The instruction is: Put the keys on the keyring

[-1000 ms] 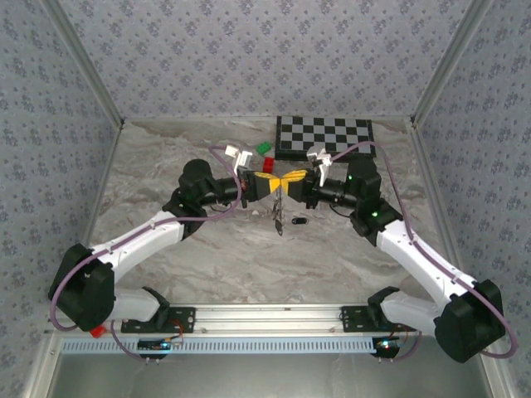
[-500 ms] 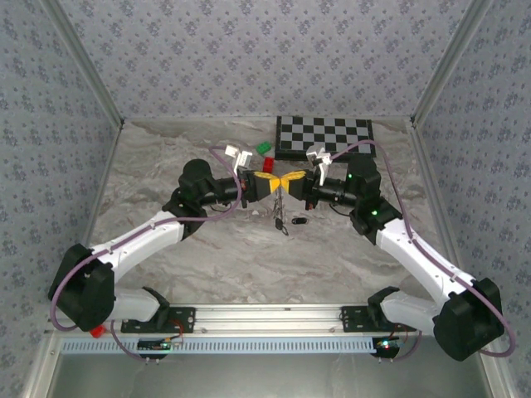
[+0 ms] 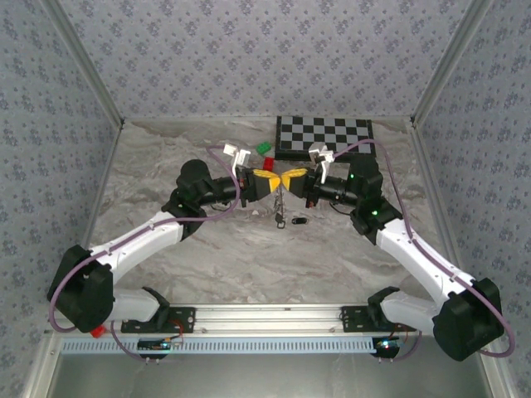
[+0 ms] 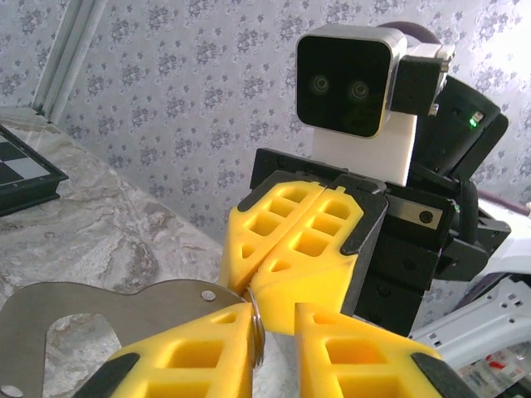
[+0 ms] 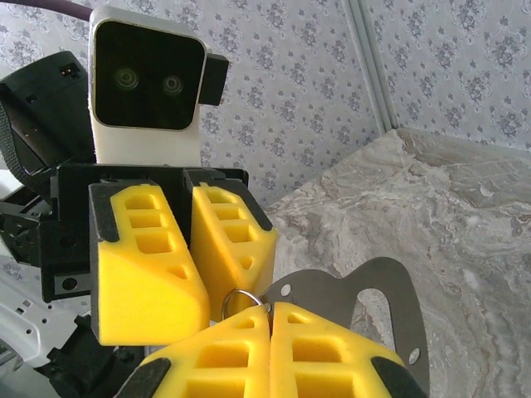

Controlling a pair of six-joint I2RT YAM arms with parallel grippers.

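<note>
Top external: right pincer (image 3: 287, 177) and left pincer (image 3: 273, 177) were met tip to tip above the bench (image 3: 166, 174), nearer its far edge | right pincer was clamped on the keyring (image 5: 241, 297) | left pincer was parted slightly, one pad against the keyring | keys (image 3: 281, 214) were hung below the tips | loose key (image 3: 300, 221) was laid on the bench just beside them

1. Top view: bright, even, diffuse light from overhead; the marble table (image 3: 207, 249) carries only faint, soft shadows under the arms (image 3: 149, 236).
2. Wrist views: equally bright; the yellow pads (image 4: 187, 365) close to the lens are vivid and crisp; the wallpaper (image 4: 166, 83) behind is slightly soft.
3. The keyring (image 5: 242, 290) shows a small glint; the steel plate (image 5: 323, 287) has a dull sheen, not blown out.
</note>
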